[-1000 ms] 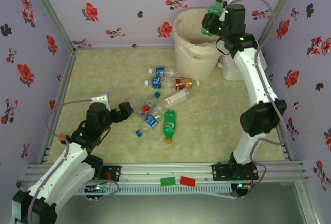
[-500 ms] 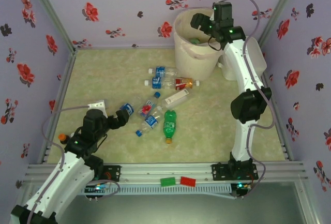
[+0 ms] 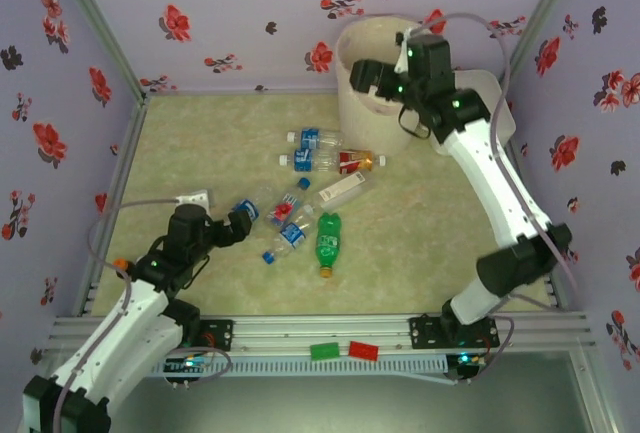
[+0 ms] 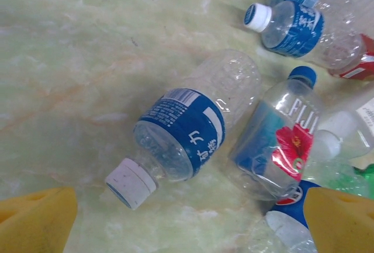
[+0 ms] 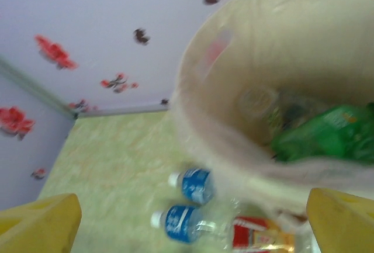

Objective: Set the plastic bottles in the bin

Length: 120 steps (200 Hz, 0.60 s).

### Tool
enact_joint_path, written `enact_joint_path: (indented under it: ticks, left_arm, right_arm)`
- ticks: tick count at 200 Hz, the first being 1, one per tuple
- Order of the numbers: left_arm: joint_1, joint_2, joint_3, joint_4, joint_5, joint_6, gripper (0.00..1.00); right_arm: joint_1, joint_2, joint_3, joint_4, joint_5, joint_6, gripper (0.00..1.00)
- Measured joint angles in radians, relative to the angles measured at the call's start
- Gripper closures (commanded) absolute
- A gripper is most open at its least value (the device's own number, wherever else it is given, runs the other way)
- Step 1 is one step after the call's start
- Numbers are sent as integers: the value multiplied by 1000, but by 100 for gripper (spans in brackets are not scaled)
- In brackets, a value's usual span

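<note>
Several plastic bottles [image 3: 312, 139] lying loose on the table [image 3: 200, 133], one green bottle [image 5: 327, 139] inside the bin [image 3: 372, 113] at far right, right gripper [image 3: 365, 75] jaws spread, arm stretched over bin rim, left gripper [image 3: 243, 219] spread wide, arm crouched low, aimed at blue-label bottle [image 4: 187, 127]

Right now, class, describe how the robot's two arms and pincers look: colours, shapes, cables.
Both the left arm and right arm have smooth white links joined by bulky black joints. A thin grey cable loops off each. The left pincer and right pincer have black bodies; their fingertips are blunt yellow pads.
</note>
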<state>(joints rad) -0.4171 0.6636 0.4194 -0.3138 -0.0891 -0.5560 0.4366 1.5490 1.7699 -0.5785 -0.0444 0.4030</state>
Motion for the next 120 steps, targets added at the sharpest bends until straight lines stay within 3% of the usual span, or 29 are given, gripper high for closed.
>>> enact_joint_path:
  ticks: [49,120]
  left_arm:
    - [6,232,114,76,-24,100,0]
    - [36,518,240,124,50,183,0]
  right_arm:
    - [161,-224,-402,95,16,45,0]
    - [293,-332,-842,266,108,265,0]
